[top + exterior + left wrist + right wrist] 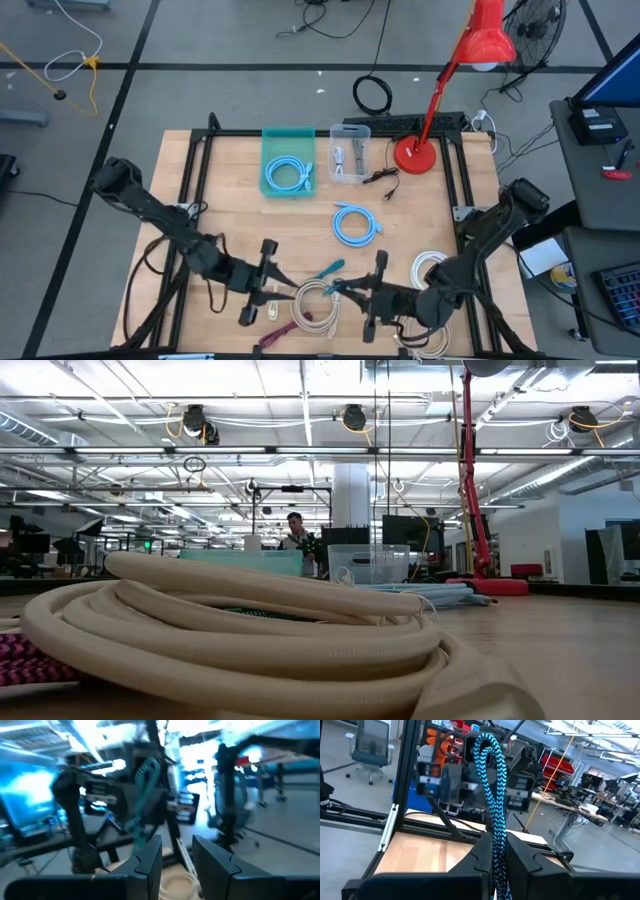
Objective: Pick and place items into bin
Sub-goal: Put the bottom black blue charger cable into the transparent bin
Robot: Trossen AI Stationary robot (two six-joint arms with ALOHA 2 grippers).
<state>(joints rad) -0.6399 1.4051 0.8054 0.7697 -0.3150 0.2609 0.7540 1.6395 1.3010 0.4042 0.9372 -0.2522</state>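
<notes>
Near the bench's front edge we see the right gripper clamped on the teal cord, bins far rearward, left jaws apart.

Beyond the wooden table lies a grey floor crossed by dark lines, a red lamp leans over the far edge near a black fan, and the low view shows a white ceiling with pipes and distant desks.
</notes>
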